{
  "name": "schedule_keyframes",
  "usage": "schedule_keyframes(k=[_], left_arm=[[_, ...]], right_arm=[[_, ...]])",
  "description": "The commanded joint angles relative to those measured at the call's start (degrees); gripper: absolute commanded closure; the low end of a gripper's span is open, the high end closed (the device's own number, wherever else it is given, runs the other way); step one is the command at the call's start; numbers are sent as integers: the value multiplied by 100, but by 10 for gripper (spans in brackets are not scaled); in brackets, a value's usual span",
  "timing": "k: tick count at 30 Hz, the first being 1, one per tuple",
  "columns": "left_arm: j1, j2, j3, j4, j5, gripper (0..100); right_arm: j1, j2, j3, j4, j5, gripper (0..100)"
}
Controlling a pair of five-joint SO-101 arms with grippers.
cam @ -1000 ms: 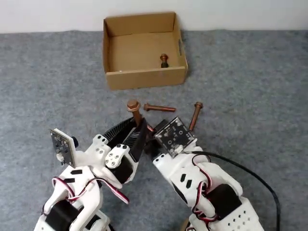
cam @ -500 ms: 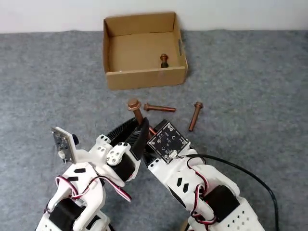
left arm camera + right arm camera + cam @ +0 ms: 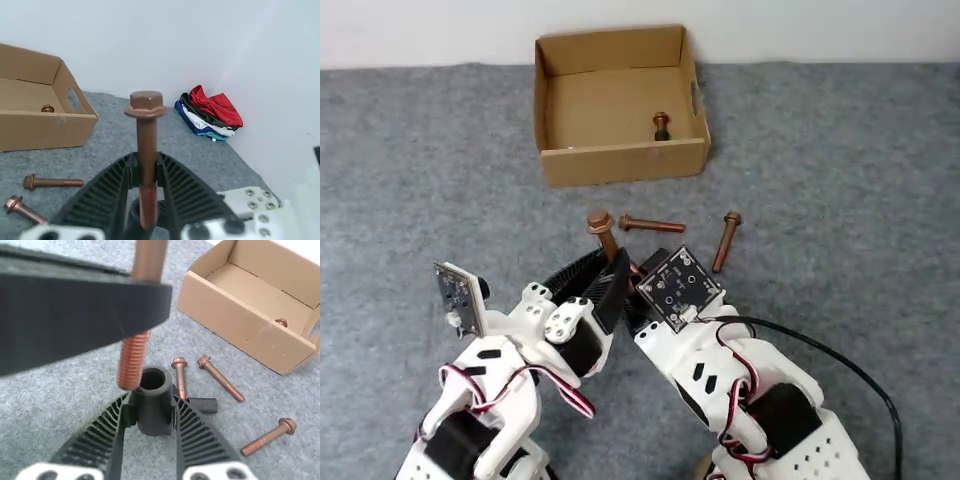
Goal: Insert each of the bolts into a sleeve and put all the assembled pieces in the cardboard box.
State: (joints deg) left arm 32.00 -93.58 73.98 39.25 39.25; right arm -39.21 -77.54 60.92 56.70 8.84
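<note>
Copper bolt (image 3: 146,145) clamped in left jaws, threaded tip beside sleeve (image 3: 152,405) clamped in right jaws

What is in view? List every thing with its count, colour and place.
Carpet: one, grey, under everything.
Open cardboard box: one, brown, at the carpet's far side.
Bolt-and-sleeve piece: one, copper and dark, inside the box.
Loose hex-head metal bolts: three, copper, lying on the carpet in front of the box.
Loose short tubular sleeve: one, black, lying among them.
Held hex-head bolt: one, copper, roughly upright in the left gripper.
Held tubular sleeve: one, black, in the right gripper.
Folded clothes: one pile, red, blue, white, dark, by the white wall.
Left gripper: one, black, shut on the bolt.
Right gripper: one, black, shut on the sleeve.
</note>
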Motion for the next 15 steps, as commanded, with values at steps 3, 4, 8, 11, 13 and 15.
schedule_keyframes(k=[3, 4, 8, 11, 13, 15], left_arm=[[-18, -35, 136, -730, 26, 995], [-18, -35, 171, -738, 26, 995], [-18, -62, 224, -756, 35, 995], [-18, -62, 242, -756, 26, 995], [-18, -62, 242, -756, 26, 995], [-62, -62, 242, -756, 26, 995]], right_arm=[[48, -57, -396, -110, 62, 991], [48, -57, -396, -119, 62, 991], [40, -57, -396, -119, 62, 991], [40, -57, -396, -119, 62, 991], [40, -57, -396, -127, 62, 991], [40, -57, -396, -136, 62, 991]])
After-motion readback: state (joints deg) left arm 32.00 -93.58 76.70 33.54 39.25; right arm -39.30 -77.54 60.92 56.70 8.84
